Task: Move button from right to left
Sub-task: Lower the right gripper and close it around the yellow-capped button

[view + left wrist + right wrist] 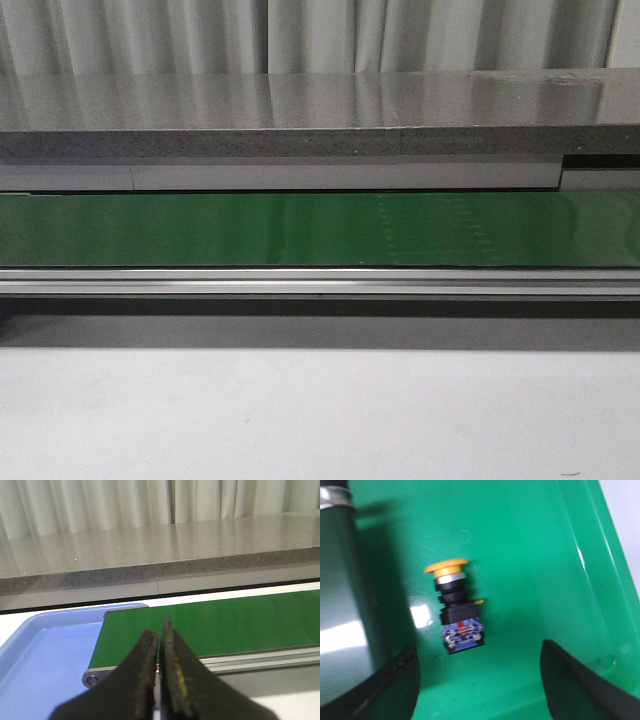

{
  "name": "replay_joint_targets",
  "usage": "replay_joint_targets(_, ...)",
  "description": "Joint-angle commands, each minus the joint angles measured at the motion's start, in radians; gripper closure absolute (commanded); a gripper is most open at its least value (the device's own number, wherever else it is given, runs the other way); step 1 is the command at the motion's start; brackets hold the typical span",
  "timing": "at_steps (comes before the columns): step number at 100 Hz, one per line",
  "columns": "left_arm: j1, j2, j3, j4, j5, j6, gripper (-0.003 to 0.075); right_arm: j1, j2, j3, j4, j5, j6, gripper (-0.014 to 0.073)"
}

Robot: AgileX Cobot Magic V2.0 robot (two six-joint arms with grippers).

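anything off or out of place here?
Only that the button lies on its side in the green tray, yellow cap sideways, between the open right fingers. Left gripper is shut over the belt.

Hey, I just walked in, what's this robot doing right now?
The right gripper is open and hangs over a button with a yellow cap, which lies on its side in a green tray; the fingers sit on either side of it but do not touch it. The left gripper is shut and holds nothing, near the end of a green conveyor belt with a blue tray beside it. The button has not been picked up yet.
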Motion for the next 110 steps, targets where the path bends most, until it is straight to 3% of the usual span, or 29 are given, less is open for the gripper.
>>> replay_joint_targets(1, -0.005, -0.035, 0.040, -0.008, -0.081, -0.003, 0.0715, -0.021, 0.004, -0.035, 0.012, -0.065, -0.037, 0.0112)
replay_joint_targets(50, -0.005, -0.035, 0.040, -0.008, -0.081, -0.003, 0.0715, -0.022, 0.142, -0.035, 0.055, -0.167, -0.109, 0.0112)
replay_joint_targets(110, -0.005, -0.035, 0.040, -0.008, -0.081, -0.003, 0.0715, 0.002, 0.233, -0.035, 0.092, -0.190, -0.193, 0.0112)
